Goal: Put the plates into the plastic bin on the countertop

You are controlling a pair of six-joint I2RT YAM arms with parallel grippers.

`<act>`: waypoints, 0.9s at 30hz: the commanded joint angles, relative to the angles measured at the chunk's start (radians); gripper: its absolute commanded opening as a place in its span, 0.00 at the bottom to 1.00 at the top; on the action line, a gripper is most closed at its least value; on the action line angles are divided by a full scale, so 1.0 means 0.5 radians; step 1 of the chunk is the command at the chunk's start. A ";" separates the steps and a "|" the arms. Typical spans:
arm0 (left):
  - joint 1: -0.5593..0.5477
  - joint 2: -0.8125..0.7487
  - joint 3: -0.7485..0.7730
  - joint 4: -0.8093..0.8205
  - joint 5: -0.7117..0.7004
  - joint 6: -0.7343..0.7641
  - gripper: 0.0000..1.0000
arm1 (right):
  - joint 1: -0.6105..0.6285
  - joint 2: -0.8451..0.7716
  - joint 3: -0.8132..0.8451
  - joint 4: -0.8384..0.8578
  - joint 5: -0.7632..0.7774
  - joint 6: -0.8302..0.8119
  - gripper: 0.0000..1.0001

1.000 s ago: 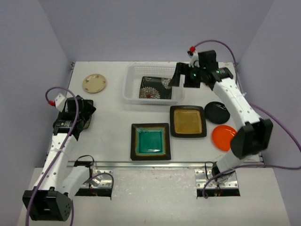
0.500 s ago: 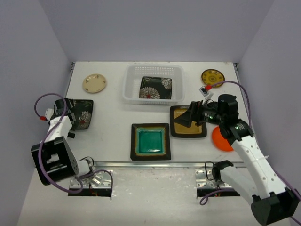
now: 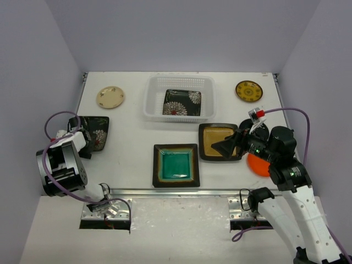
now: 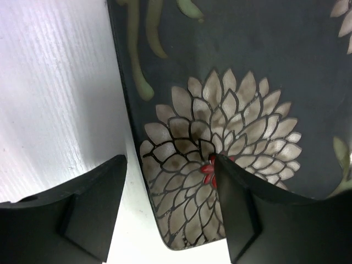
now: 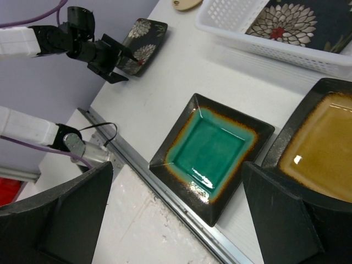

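Note:
The plastic bin (image 3: 149, 102) stands at the back centre with one black floral plate (image 3: 182, 103) inside. A second black floral plate (image 3: 96, 133) lies at the left. My left gripper (image 3: 82, 144) is open, its jaws astride that plate's near edge (image 4: 181, 181), one finger over the countertop (image 3: 132, 143) and one over the plate. My right gripper (image 3: 226, 146) is open and empty, hovering above the amber-centred plate (image 3: 217, 140). The teal-centred plate (image 3: 176, 165) lies at front centre. In the right wrist view the teal plate (image 5: 212, 148) lies between my wide-open fingers.
A cream round plate (image 3: 110, 97) lies back left and a patterned yellow one (image 3: 248, 91) back right. An orange plate (image 3: 257, 164) and a black round plate (image 3: 259, 127) are partly hidden by my right arm. The metal front edge (image 3: 176, 191) runs close to the teal plate.
My right arm has drawn back from the bin to above the amber plate. My left arm has folded down to the near edge of the left floral plate.

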 commanded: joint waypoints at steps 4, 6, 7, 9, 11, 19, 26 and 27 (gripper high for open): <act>0.023 0.103 -0.140 0.047 0.060 -0.121 0.43 | -0.011 -0.107 0.121 -0.066 0.234 -0.111 0.99; 0.023 0.083 -0.182 0.064 0.069 -0.127 0.30 | -0.008 -0.107 0.152 -0.100 0.254 -0.141 0.99; 0.020 0.058 -0.197 0.064 0.075 -0.133 0.23 | -0.008 -0.107 0.165 -0.112 0.272 -0.148 0.99; 0.021 0.014 -0.258 0.050 0.118 -0.175 0.01 | -0.010 -0.080 0.204 -0.164 0.308 -0.157 0.99; 0.020 -0.032 -0.281 0.028 0.145 -0.219 0.00 | -0.011 -0.068 0.212 -0.170 0.307 -0.155 0.99; 0.020 -0.828 -0.528 -0.083 0.240 -0.397 0.00 | -0.011 0.003 0.296 -0.201 0.288 -0.123 0.99; 0.020 -1.509 -0.411 -0.048 0.450 -0.228 0.00 | -0.011 0.148 0.327 -0.198 0.226 -0.074 0.99; 0.023 -1.514 -0.332 -0.086 0.486 -0.194 0.00 | -0.011 0.193 0.327 -0.193 0.195 -0.057 0.99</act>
